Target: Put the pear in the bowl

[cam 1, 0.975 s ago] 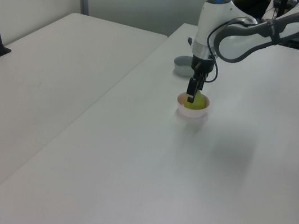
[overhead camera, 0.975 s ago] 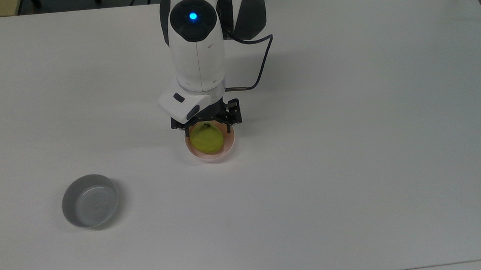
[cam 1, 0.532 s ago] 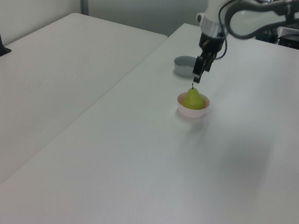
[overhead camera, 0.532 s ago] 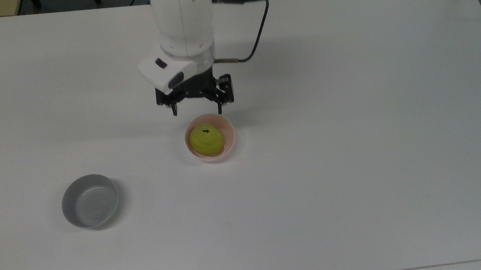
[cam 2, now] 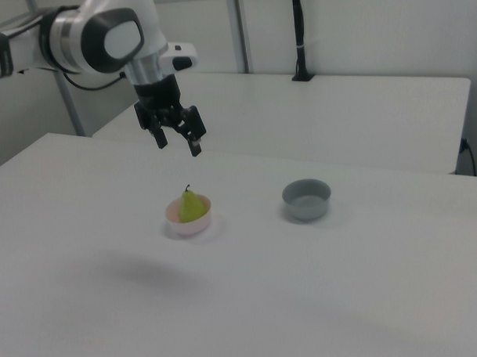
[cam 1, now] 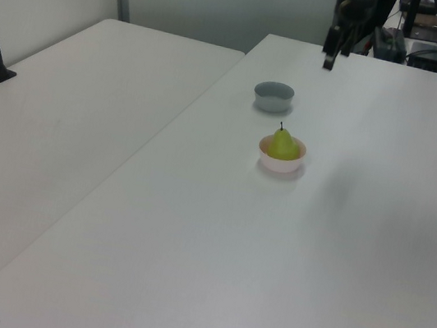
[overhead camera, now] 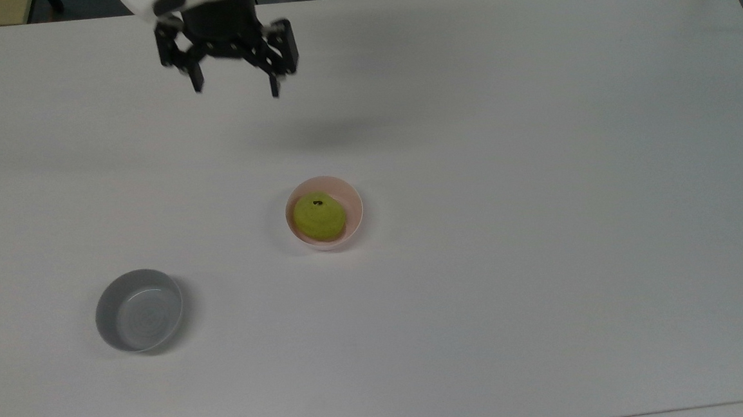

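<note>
The gripper has moved up and away from the bowl since half a second ago; now it hangs high above the table, well apart from the bowl, toward the top view's upper left. Its two fingers are spread apart and hold nothing. The pear stands upright inside the bowl, its stem pointing up. The grey bowl sits well apart from the pink bowl, toward the top view's lower left.
</note>
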{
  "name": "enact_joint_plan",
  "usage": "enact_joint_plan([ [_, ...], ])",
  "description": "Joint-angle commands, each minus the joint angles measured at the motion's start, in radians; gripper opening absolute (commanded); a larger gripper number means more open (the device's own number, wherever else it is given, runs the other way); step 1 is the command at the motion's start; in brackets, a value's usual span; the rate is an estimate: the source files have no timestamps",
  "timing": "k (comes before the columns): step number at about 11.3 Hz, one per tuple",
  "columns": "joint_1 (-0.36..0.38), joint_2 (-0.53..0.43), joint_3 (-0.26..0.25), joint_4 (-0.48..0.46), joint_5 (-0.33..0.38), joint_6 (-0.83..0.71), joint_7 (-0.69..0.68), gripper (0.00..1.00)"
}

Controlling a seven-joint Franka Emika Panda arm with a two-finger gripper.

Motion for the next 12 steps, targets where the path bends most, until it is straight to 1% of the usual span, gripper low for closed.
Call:
enact_joint_plan([
  [1,-0.028,-0.115,-0.007,-0.031,-0.007,-0.129,-0.036,1.0],
  [2,-0.026,-0.135,-0.019,-0.034,0.001,-0.145,-0.055,1.0],
  [4,0.003,-0.146,-0.071,-0.037,0.016,-0.137,-0.076,1.0],
  [5,0.001,-0.143,-0.073,-0.038,0.028,-0.136,-0.119,1.0],
  [6,0.003,-0.144,-0.074,-0.038,0.041,-0.139,-0.125,1.0],
  [8,0.0,-0.132,-0.074,-0.032,0.045,-0.131,-0.116,1.0],
  [10,0.0,-0.134,-0.074,-0.034,0.074,-0.108,-0.116,1.0],
  [12,0.0,-0.132,-0.074,-0.034,0.076,-0.11,-0.116,1.0],
])
